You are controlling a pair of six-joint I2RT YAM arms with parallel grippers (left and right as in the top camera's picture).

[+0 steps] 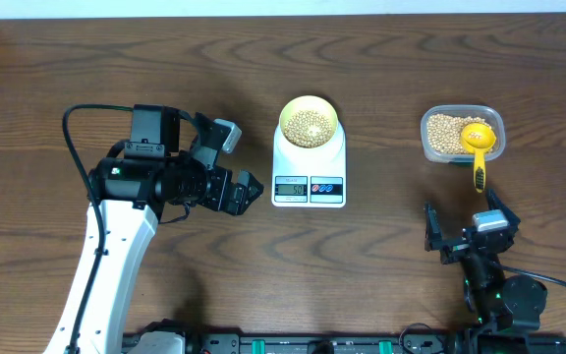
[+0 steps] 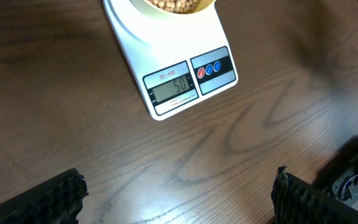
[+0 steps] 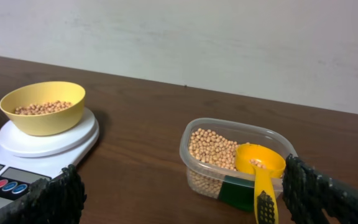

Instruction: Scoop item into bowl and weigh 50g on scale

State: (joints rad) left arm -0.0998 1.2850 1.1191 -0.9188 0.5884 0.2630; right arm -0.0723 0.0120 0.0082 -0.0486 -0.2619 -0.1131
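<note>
The pale yellow bowl (image 1: 310, 123) holds beige beans (image 1: 310, 123) and sits on the white scale (image 1: 309, 179), whose display reads 50. The bowl also shows in the right wrist view (image 3: 42, 107), and the scale in the left wrist view (image 2: 173, 62). My left gripper (image 1: 249, 189) is open and empty, just left of the scale; its fingers frame bare table in the left wrist view (image 2: 179, 196). My right gripper (image 1: 470, 228) is open and empty, near the middle of the table's depth, below the tub. In the right wrist view its fingers (image 3: 182, 196) are spread wide.
A clear plastic tub (image 1: 460, 135) of beans stands at the right, with a bright yellow scoop (image 1: 479, 147) resting in it, handle pointing toward the front. Both show in the right wrist view: the tub (image 3: 211, 163) and the scoop (image 3: 261, 171). A white wall lies behind the table.
</note>
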